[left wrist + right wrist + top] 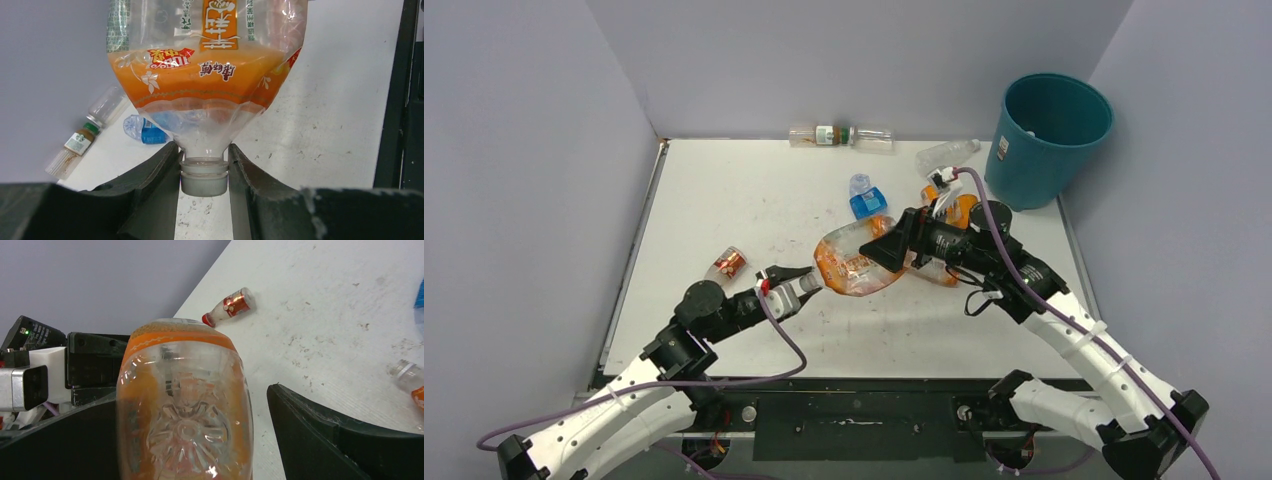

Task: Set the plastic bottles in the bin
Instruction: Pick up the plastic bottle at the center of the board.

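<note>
A red-labelled bottle point(728, 264) lies at the left of the white surface point(714, 190). Just right of it, the left claw point(796, 285) is clamped narrow on the white cap of the jug point(852, 262), one finger pressed to each side of the cap. The jug is held on its side in the air, well above mid-surface. Two far bottles point(839, 136) lie end to end against the back wall. A blue bottle point(864, 197) lies just beyond the jug. The right claw point(892, 247) gapes wide around the jug's base, with one finger against the base and the other apart from it. An orange bottle point(961, 211) shows partly behind that wrist. A clear bottle point(944, 155) lies near the bin point(1049, 150), which stands at the far right corner, well apart from the jug.
</note>
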